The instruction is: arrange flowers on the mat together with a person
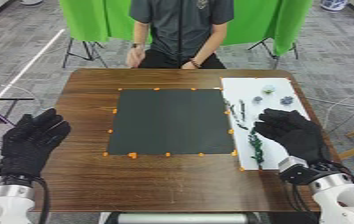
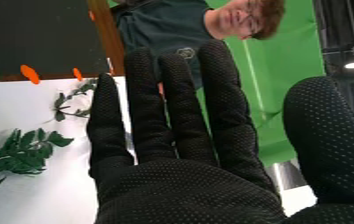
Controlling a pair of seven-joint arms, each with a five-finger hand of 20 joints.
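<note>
The white board (image 1: 249, 84) on the table's (image 1: 169, 185) right bears the flowers: a pale bloom (image 1: 268, 89) and a greyish-purple one (image 1: 286, 100) near its far end, dark thin stems (image 1: 233, 112) along its left side, and a leafy sprig (image 1: 256, 149) nearer the robot. The right hand (image 1: 289, 131) is over the board, beside the sprig; in the wrist view its fingers (image 2: 182, 125) are straight, grasping nothing. The left hand (image 1: 33, 140) is released at the table's left edge. Orange marks (image 1: 133, 155) edge the dark mat (image 1: 169, 120). What seems a pot (image 1: 333, 4) stands behind; its contents are unclear.
</note>
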